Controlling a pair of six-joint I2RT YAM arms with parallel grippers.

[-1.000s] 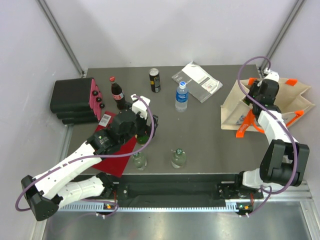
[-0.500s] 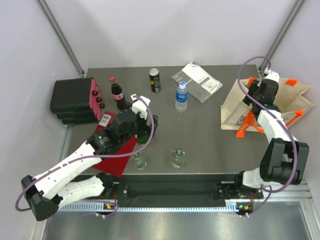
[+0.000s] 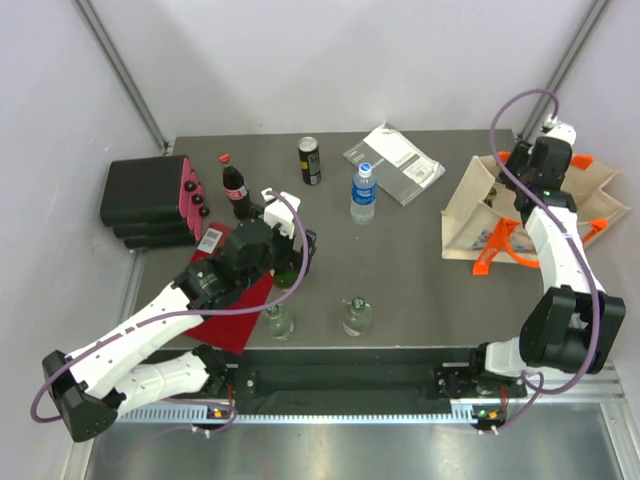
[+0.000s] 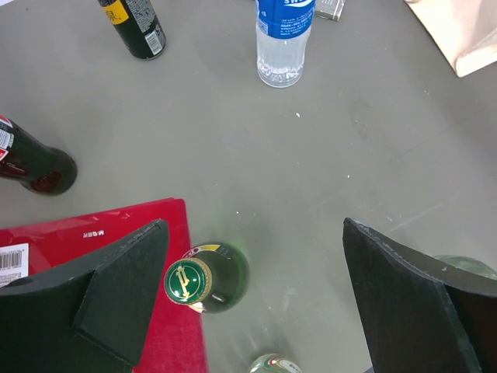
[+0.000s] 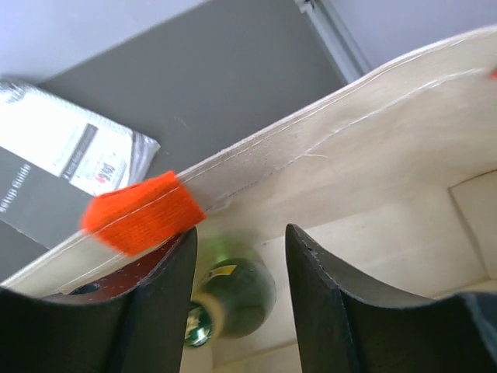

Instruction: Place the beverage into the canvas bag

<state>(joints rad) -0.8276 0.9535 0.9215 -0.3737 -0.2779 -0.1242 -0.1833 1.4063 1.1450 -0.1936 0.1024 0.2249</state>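
Note:
The beige canvas bag (image 3: 470,215) with orange handles (image 3: 497,250) lies at the right of the table. My right gripper (image 3: 540,165) hovers over its mouth. In the right wrist view the right gripper (image 5: 241,233) is open, and a green glass bottle (image 5: 237,299) lies loose below the fingers, inside the bag (image 5: 373,179). My left gripper (image 3: 295,255) is open wide. In the left wrist view the left gripper (image 4: 252,256) stands above another upright green bottle (image 4: 206,278), which is close to the left finger and not touched.
A red book (image 3: 235,305) lies under the left arm. Two clear glass bottles (image 3: 278,320) (image 3: 356,316) stand near the front edge. A cola bottle (image 3: 235,187), a can (image 3: 310,160), a water bottle (image 3: 363,195), a grey packet (image 3: 393,163) and a black case (image 3: 148,198) are further back.
My right gripper has lifted but is still above the bag's mouth, and the green bottle stays in the bag. The left arm has not moved.

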